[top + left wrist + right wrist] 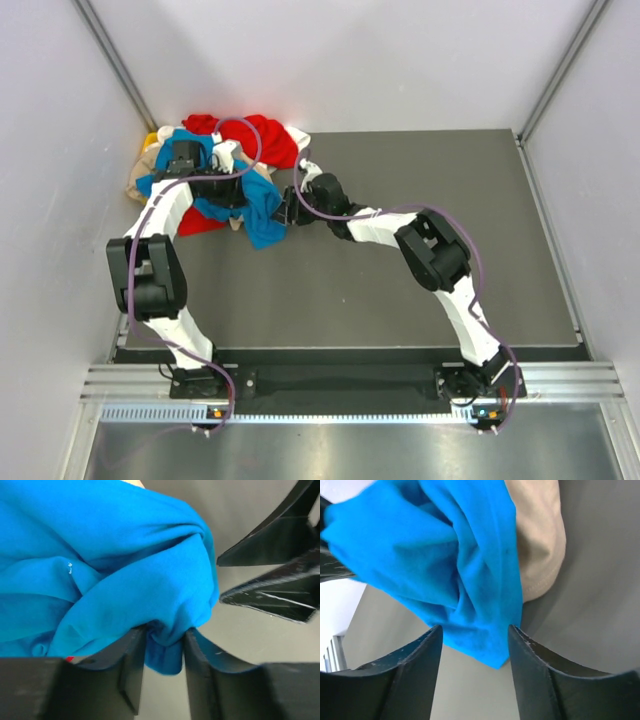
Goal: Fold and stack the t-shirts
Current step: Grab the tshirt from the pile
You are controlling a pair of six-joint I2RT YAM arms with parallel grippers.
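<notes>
The blue t-shirt lies crumpled on the other t-shirts at the table's far left corner. The left gripper pinches a fold. The right gripper stands open around the hem. The cloth is probably light and limp, so grasp it at a seam.

A dark grey table top sat between plain pale walls, silver frame struts in the far corners, evenly lit

Arms: two are reaching out, left arm and right arm.
Grippers: two are showing, left gripper and right gripper.
Tabletop: one.
T-shirts: one blue t-shirt, one red t-shirt and one beige t-shirt are lying heaped.
White cloth: one patch is showing; number of shirts unclear.
</notes>
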